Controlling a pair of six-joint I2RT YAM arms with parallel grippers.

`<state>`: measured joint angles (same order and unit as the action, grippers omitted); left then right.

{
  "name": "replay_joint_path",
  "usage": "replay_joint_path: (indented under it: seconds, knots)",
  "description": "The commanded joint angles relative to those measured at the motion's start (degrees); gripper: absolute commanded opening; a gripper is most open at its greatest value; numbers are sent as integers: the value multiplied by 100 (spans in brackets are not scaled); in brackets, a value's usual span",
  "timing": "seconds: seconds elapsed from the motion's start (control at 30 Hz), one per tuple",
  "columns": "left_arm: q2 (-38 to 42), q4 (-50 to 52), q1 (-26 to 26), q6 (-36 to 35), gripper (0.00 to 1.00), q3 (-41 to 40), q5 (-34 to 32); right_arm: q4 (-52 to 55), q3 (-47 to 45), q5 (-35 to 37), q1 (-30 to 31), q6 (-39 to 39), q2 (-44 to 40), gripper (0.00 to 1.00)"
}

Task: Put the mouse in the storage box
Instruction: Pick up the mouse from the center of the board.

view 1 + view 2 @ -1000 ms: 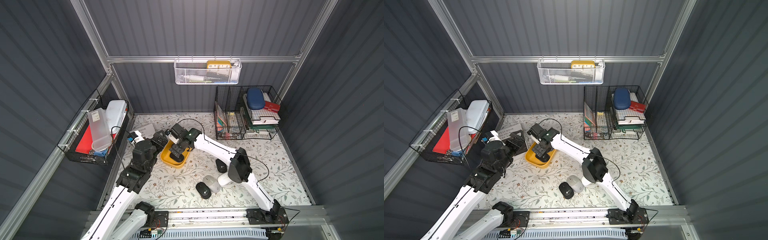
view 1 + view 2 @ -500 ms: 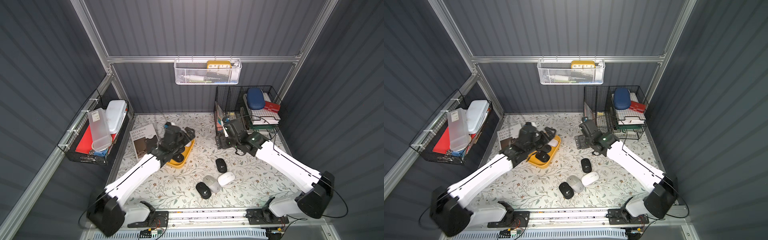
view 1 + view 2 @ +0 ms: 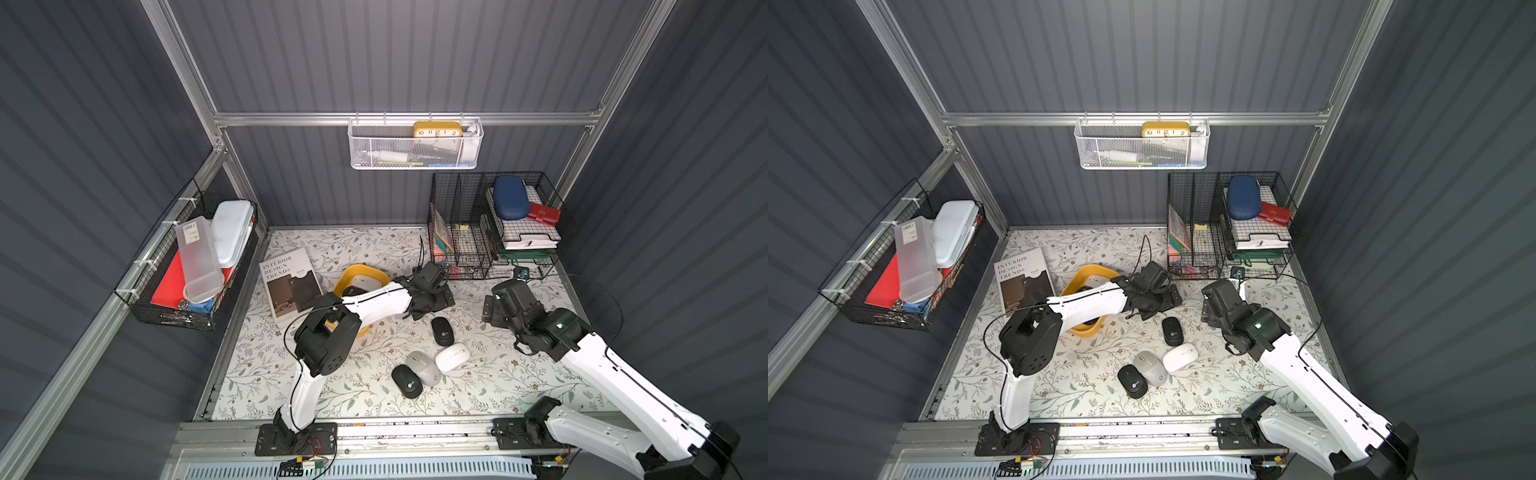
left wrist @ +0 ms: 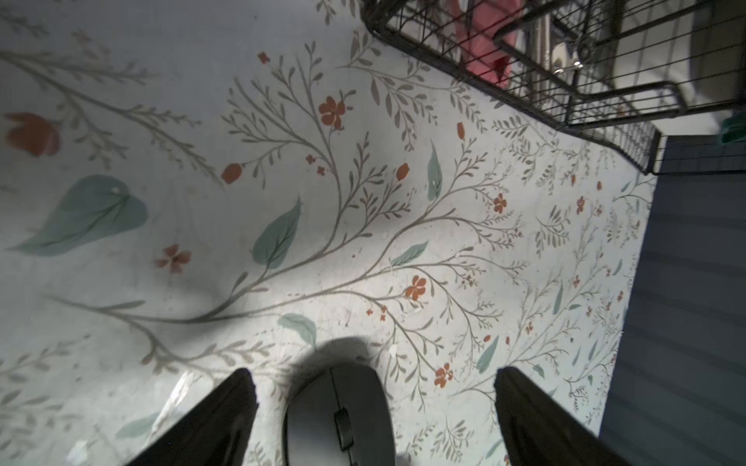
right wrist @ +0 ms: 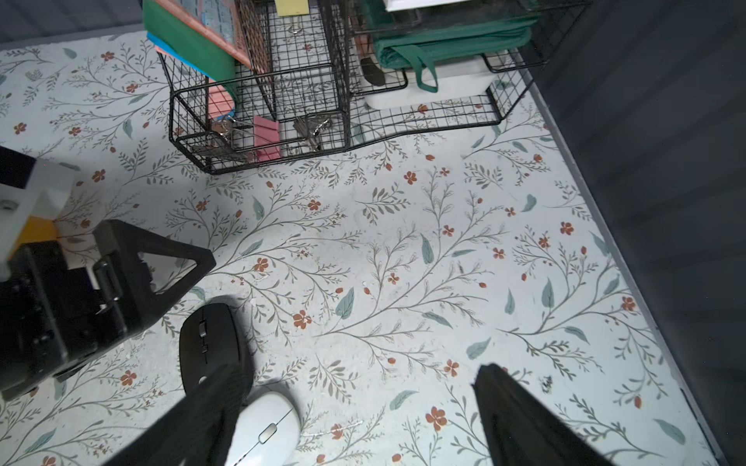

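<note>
I have the left gripper (image 4: 373, 373) low over the flower-printed table mat (image 4: 282, 161), its two dark fingers (image 4: 226, 407) spread well apart; between them lies a matte black computer mouse (image 4: 339, 419), scroll wheel up, with a strip of mat showing on each side, so nothing is clamped. In a top view the black computer mouse (image 3: 442, 331) sits on the mat, clear of the shallow yellow plastic storage box (image 3: 362, 271) and on the side of it nearer the right arm; the black wire desk organiser (image 3: 490, 249) stands beyond it against the back wall. The white left forearm crosses over the storage box and hides much of it; inside I can make out a pale mouse (image 3: 365, 281) and something dark beside it, though I cannot tell what.

The right gripper (image 5: 357, 370) hangs over bare mat with its fingers wide apart, holding nothing; in its wrist view one finger (image 5: 210, 403) overlaps the black computer mouse and a glossy white oval mouse (image 5: 266, 427), and I cannot tell whether it touches either.

Nearer the front rail three mice lie close together on the mat: the glossy white oval mouse, a light grey mouse (image 3: 424, 368) and a second black mouse (image 3: 407, 380); a soft-cover book titled Interior Design Trends (image 3: 291, 286) lies just beside the box, on the side away from the mice.
</note>
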<state>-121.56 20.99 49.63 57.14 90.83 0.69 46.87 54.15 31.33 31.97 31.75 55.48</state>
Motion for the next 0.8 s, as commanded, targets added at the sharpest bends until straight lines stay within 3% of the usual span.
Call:
replay_joint_path:
  seconds: [0.0, 0.5, 0.77]
  knots:
    - [-428, 751, 65, -285, 92, 409, 63, 85, -95, 233, -30, 231, -150, 94]
    - [-630, 2156, 511, -309, 91, 871, -599, -110, -343, 207, -46, 291, -178, 94]
    - [-1373, 2896, 689, -379, 90, 1916, -930, -126, -421, 257, -42, 375, -342, 94]
